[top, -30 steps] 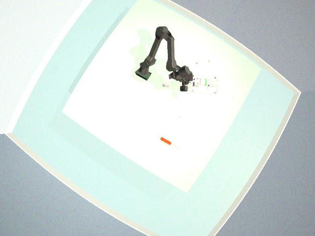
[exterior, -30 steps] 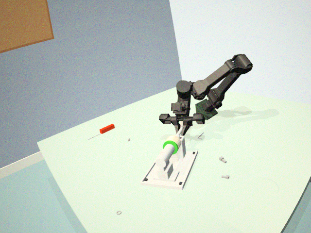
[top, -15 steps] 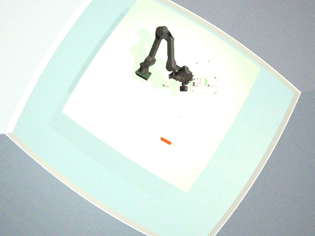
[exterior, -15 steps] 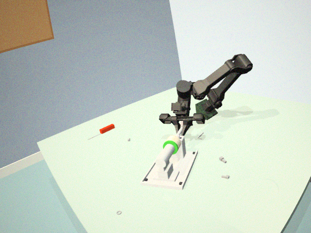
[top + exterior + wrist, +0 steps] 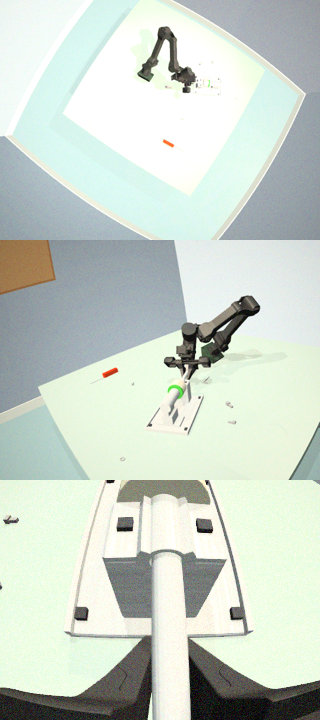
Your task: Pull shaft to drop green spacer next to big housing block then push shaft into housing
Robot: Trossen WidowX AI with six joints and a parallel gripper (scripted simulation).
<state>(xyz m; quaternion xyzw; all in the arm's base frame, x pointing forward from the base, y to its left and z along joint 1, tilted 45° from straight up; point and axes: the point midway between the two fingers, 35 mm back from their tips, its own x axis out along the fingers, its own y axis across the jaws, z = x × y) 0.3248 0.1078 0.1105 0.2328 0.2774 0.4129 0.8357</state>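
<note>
My gripper [image 5: 195,82] [image 5: 186,377] [image 5: 164,643] is shut on the pale shaft [image 5: 170,595], which runs straight from the fingers into a pale block [image 5: 135,587] [image 5: 188,392] on the base plate [image 5: 204,94] [image 5: 191,415] [image 5: 95,592]. The green spacer [image 5: 209,83] [image 5: 175,386] is around the pale cylinder line, between a cream round part [image 5: 178,382] and a thick pale cylinder [image 5: 171,398]. It is raised off the plate. The wrist view shows only a beige round part [image 5: 165,490] beyond the block, no green. Other spacers cannot be told apart.
A red-handled screwdriver [image 5: 168,143] [image 5: 110,372] lies apart from the fixture. Two small bolts [image 5: 229,404] [image 5: 232,422] lie beside the plate. A washer [image 5: 122,459], a small nut-like part [image 5: 132,383] and another small part [image 5: 168,87] [image 5: 206,380] also lie on the table.
</note>
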